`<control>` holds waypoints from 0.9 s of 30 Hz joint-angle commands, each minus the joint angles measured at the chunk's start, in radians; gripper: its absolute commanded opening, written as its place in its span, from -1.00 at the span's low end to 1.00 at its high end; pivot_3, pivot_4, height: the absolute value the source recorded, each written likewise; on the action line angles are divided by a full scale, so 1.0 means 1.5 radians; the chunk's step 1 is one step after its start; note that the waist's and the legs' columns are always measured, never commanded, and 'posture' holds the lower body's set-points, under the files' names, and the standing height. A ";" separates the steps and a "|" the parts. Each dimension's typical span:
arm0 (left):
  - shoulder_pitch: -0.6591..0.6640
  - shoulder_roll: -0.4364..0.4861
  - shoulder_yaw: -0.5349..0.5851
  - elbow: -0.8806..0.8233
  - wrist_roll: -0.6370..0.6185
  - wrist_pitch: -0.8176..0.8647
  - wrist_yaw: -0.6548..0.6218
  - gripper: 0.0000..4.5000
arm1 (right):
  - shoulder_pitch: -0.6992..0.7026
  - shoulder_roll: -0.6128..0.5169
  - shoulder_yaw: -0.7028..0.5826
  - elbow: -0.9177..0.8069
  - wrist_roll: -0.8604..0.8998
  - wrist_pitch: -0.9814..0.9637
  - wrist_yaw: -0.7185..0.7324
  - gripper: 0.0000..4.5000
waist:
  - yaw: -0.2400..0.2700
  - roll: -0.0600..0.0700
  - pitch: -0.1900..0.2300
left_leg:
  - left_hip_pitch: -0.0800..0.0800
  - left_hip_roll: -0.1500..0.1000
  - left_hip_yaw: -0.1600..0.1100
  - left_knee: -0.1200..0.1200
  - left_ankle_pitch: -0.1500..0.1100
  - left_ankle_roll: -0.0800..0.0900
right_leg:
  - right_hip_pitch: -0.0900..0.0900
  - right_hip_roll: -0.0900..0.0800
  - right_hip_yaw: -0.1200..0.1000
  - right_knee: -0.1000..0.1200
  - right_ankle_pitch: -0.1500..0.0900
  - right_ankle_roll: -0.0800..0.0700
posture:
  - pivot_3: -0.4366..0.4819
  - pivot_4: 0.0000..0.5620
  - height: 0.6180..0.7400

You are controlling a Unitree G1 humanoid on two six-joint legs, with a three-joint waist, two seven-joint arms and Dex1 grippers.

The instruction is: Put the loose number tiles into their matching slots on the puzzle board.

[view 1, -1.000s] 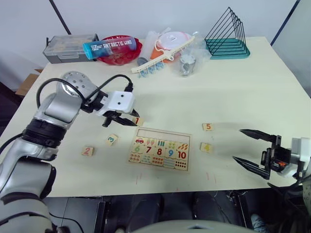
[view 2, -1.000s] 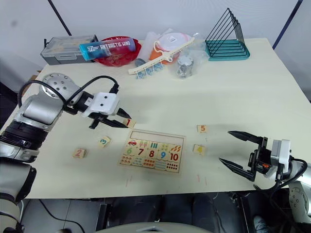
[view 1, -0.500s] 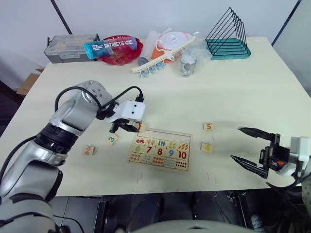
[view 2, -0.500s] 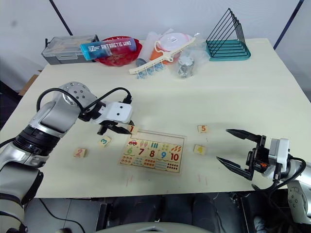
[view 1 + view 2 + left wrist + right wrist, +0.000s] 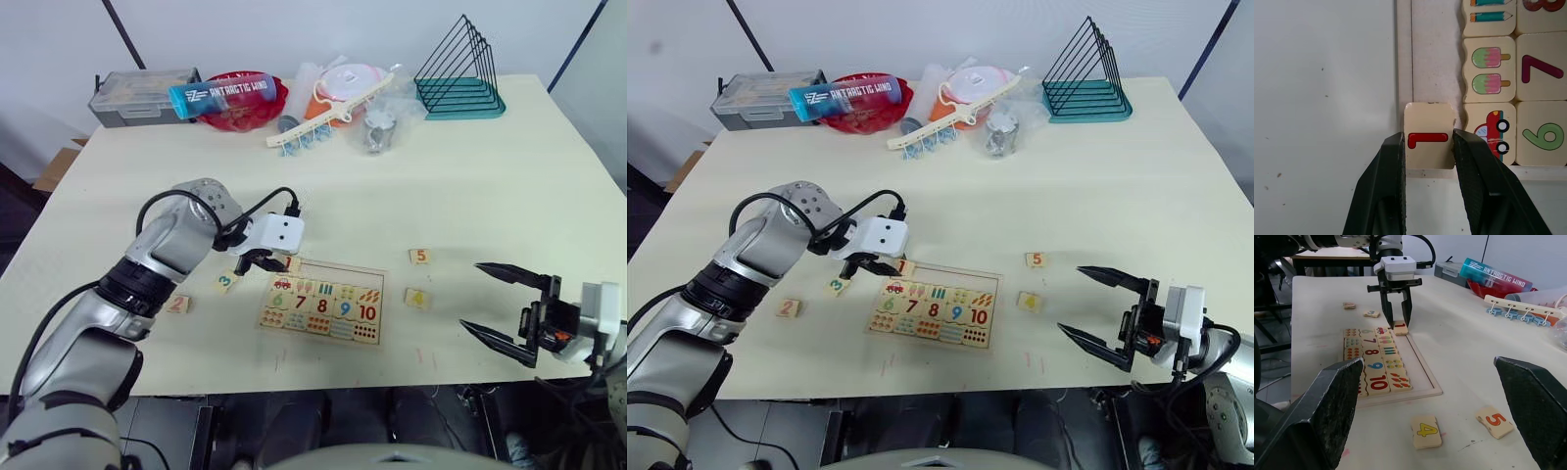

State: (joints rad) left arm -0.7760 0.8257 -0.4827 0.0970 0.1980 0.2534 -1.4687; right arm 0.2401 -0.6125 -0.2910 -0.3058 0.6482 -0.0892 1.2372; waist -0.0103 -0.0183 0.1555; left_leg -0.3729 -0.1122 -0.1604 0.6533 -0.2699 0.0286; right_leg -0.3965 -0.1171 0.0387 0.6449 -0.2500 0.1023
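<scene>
Number tile 1 (image 5: 1430, 142) — sitting pinched between the two black fingers of the left gripper (image 5: 1427, 147), one finger pressing on each side of it. The tile is lying at the corner of the puzzle board (image 5: 323, 304), partly over the board's frame and the end of the empty slots (image 5: 1437, 63) strip, beside the car picture and the 6.

Tile 3 (image 5: 226, 282) and tile 2 (image 5: 177, 305) — lying loose on the table (image 5: 470, 186), to the left of the board, apart from each other.

Tile 5 (image 5: 419, 257) and tile 4 (image 5: 416, 298) — lying on the table to the right of the board, not touching it.

Right gripper (image 5: 503, 306) — hovering near the table's front right edge with fingers spread wide, gripping nothing, well apart from tiles 4 and 5.
</scene>
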 commanded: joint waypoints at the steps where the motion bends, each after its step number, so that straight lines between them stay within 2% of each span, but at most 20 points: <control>1: -0.006 0.000 -0.002 0.005 0.012 -0.020 -0.004 -0.59 | 0.005 -0.004 -0.013 -0.023 0.010 -0.007 -0.001 1.00 | 0.000 0.000 0.000 | 0.000 0.000 0.000 0.000 0.000 0.000 | 0.000 0.000 0.000 0.000 0.000 0.000 | -0.05 -0.47 1.00; 27: -0.001 -0.006 0.003 -0.008 0.002 -0.023 -0.033 -0.59 | 0.011 0.001 -0.010 -0.007 0.001 -0.025 0.002 1.00 | 0.000 0.000 0.000 | 0.000 0.000 0.000 0.000 0.000 0.000 | 0.000 0.000 0.000 0.000 0.000 0.000 | -0.05 -0.47 1.00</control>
State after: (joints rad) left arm -0.7771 0.8179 -0.4825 0.1078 0.2062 0.2264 -1.5032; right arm 0.2530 -0.6119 -0.2909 -0.3046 0.6431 -0.1109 1.2374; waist -0.0106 -0.0182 0.1554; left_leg -0.3729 -0.1122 -0.1604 0.6533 -0.2699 0.0286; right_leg -0.3964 -0.1171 0.0387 0.6450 -0.2499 0.1023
